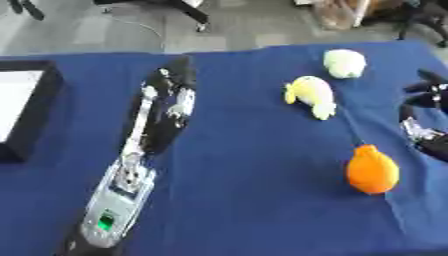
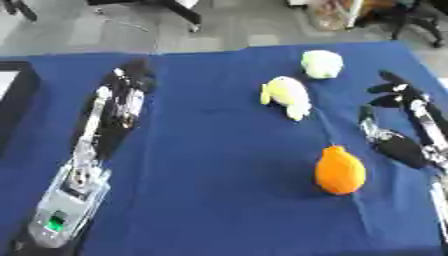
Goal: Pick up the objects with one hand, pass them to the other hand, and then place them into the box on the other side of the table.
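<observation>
Three soft objects lie on the blue table: an orange one nearest me on the right, a pale yellow one farther back, and a pale green one behind it. My right hand hovers open at the right edge, just right of the orange object and apart from it, holding nothing. My left arm stretches up the left side of the table, and its left hand is open with fingers straight, empty. A black box with a white inside stands at the far left.
The table's far edge borders a grey floor with black chair legs. A wide stretch of blue cloth lies between my two arms.
</observation>
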{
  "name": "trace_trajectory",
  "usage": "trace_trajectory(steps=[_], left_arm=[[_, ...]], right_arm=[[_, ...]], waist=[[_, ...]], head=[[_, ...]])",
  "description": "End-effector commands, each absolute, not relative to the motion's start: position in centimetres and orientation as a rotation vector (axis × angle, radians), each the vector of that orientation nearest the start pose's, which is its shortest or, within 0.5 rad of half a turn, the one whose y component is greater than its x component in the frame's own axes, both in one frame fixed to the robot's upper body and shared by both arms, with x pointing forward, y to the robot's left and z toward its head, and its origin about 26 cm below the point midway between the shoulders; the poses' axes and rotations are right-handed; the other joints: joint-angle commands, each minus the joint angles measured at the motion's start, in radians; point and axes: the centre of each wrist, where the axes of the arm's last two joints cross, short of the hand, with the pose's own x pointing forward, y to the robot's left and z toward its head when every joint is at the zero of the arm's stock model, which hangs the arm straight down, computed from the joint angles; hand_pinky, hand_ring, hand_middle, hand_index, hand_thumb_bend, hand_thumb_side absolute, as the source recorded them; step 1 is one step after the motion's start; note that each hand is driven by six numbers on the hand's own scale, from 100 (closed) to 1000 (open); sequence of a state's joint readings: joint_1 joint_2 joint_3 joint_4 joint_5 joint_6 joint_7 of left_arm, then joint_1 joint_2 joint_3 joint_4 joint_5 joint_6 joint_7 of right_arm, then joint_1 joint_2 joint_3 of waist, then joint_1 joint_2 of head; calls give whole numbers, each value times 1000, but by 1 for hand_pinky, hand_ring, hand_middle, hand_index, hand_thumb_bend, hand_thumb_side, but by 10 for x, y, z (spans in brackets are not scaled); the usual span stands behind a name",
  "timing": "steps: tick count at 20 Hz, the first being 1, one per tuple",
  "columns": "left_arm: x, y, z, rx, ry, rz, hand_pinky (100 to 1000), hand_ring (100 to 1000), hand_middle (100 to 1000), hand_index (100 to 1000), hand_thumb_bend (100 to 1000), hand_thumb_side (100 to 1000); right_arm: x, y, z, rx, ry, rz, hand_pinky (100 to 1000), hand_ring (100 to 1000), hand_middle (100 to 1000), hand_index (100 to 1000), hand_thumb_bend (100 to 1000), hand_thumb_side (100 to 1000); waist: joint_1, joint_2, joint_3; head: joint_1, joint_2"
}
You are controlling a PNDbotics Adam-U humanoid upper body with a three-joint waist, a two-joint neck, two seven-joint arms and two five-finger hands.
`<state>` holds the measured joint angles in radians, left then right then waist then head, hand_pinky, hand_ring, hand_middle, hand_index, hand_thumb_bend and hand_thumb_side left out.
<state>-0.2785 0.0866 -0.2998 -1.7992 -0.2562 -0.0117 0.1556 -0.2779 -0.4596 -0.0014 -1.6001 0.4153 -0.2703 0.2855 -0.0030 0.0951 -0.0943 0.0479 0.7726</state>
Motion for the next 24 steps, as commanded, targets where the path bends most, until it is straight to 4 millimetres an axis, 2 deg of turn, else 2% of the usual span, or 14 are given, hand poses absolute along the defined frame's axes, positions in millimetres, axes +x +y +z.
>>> trace_trajectory(steps=[1,7,11,15,19,24], left_arm=[[306,147,126,84,-2136,-416,744,668,688,847,100,736],[306,148,125,84,-2132,-428,744,671,688,847,100,737],[306,149,124,89,-2129,-432,743,671,690,847,100,738],[306,150,122,93,-2122,-437,743,671,690,847,100,743],[306,151,121,96,-2120,-442,742,672,691,847,100,742],[306,153,119,101,-2114,-444,742,673,692,847,100,743]], right_arm=[[348,-345,125,-505,-1759,1215,811,765,791,987,100,613],[359,-367,127,-539,-1616,1372,826,790,812,987,100,660],[360,-374,121,-510,-1554,1438,828,797,817,988,100,760],[355,-381,116,-469,-1511,1468,828,797,817,988,100,802],[351,-386,116,-445,-1493,1486,829,798,815,987,100,814],[348,-382,118,-389,-1470,1561,834,807,820,987,100,848]], waist=[[-7,-1,2],[-12,-3,5],[-16,-4,4],[-22,-5,0],[-27,-7,-4],[-34,-13,-5]], head=[[-10,-3],[-18,-3],[-21,-3],[-19,-3],[-17,-3],[-19,-3]])
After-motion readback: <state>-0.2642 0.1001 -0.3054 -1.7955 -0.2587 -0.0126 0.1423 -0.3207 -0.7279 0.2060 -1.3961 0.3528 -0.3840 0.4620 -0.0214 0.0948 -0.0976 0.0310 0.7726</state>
